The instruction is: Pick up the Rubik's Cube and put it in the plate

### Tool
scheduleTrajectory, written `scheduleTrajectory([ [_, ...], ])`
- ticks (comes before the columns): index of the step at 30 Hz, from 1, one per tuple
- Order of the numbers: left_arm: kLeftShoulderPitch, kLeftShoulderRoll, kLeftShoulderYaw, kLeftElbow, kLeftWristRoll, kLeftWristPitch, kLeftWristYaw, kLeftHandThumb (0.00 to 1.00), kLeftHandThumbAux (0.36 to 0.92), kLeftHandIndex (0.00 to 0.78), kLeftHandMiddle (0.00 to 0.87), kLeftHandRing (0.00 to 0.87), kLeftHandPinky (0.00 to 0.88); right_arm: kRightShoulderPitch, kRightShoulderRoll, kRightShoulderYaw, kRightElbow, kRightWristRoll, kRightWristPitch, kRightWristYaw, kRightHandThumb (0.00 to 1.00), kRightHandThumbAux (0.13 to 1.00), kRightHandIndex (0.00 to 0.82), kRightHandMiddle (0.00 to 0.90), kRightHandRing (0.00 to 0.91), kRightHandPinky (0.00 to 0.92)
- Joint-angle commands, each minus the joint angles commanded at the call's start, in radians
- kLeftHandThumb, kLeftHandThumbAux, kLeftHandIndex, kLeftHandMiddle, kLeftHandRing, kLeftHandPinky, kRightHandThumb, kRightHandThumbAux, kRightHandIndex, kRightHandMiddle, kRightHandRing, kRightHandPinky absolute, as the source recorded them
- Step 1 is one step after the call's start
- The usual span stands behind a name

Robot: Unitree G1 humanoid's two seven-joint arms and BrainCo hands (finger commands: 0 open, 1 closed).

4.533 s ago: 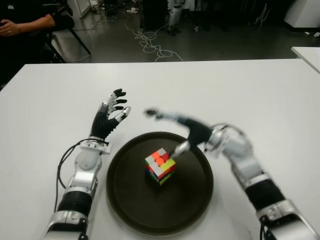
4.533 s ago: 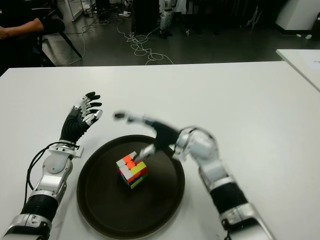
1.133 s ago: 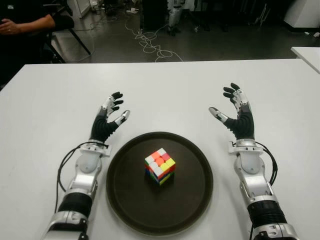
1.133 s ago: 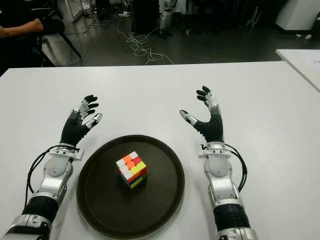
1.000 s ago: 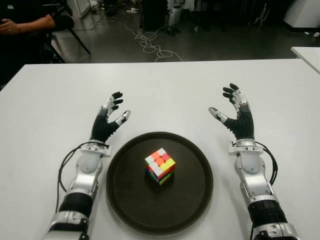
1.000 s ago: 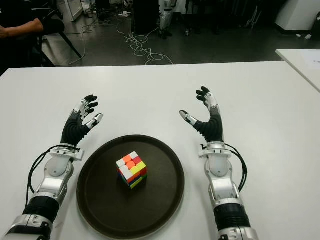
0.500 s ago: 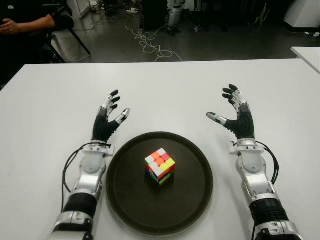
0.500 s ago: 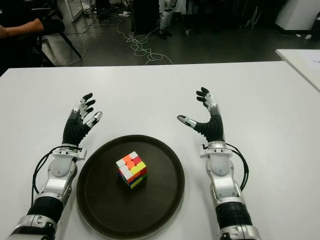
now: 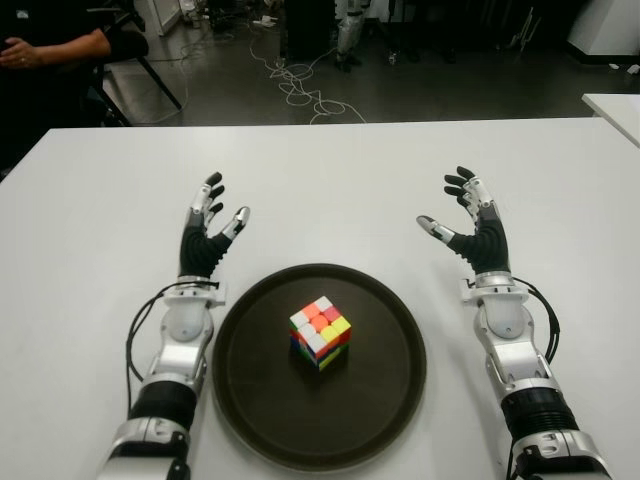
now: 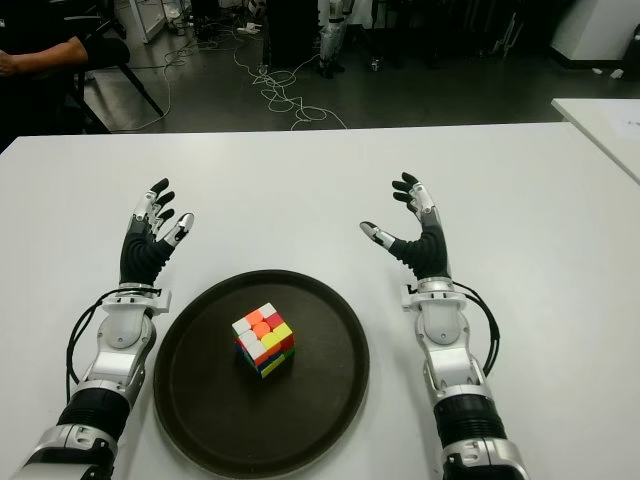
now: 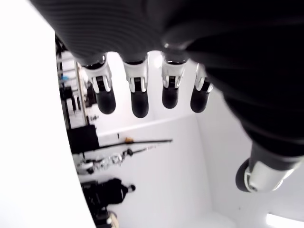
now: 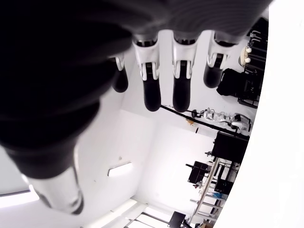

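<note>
The Rubik's Cube (image 9: 320, 332) sits near the middle of the round dark plate (image 9: 385, 400) at the table's front. My left hand (image 9: 208, 228) is raised at the plate's left, fingers spread and empty. At the plate's right, my right hand (image 9: 470, 220) stands upright with spread fingers, holding nothing. Both wrist views show only straight fingers (image 11: 137, 95) and fingers (image 12: 149, 90) against the room beyond.
The white table (image 9: 330, 170) stretches away behind the plate. A person's arm (image 9: 45, 48) shows at the far left beyond the table. Cables (image 9: 300, 85) lie on the floor behind. Another white table's corner (image 9: 615, 105) is at the right.
My right hand left the cube in the plate and drew back to the plate's right. Over the last second my left hand shifted a little left; the right hand barely moved.
</note>
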Motion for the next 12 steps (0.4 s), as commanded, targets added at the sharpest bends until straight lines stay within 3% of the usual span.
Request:
scheduleTrajectory([
  [12,0.008,0.011,-0.004,-0.012,-0.010,-0.001,-0.028,0.034,0.590,0.013,0.046,0.028,0.052,0.005,0.004,0.006,-0.011,-0.011,0.002,-0.007,0.067,0.762,0.138,0.218,0.195,0.158],
])
